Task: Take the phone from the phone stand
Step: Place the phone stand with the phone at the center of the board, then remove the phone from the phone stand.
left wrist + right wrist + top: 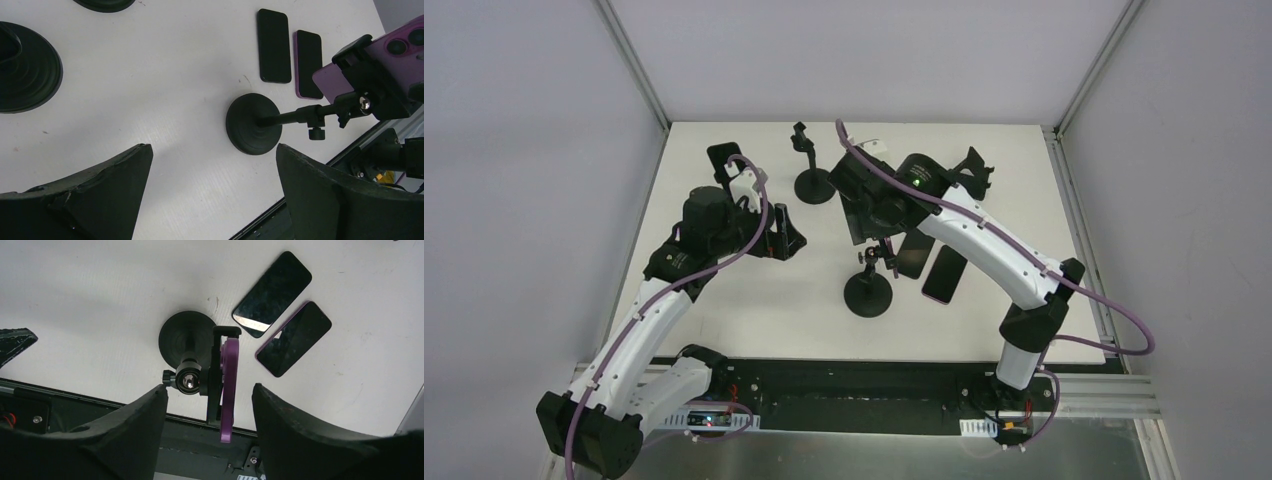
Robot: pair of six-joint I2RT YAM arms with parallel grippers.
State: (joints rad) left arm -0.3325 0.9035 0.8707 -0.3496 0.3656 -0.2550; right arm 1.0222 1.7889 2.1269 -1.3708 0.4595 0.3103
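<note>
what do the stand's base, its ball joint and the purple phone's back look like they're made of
Stand base: matte black, probably plastic or coated metal; it shows faint concentric rings and no glare.
Ball joint: likely polished metal, given its bright mirror-like highlight.
Purple phone: smooth back with an even satin sheen; glass or plastic, the look leaves it open.

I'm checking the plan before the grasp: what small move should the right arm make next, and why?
Probably lower the right gripper a little further, then close. Its jaws stand open on either side of the purple phone, which sits edge-on in the clamp of the black round-based phone stand, and neither finger touches it yet.
</note>
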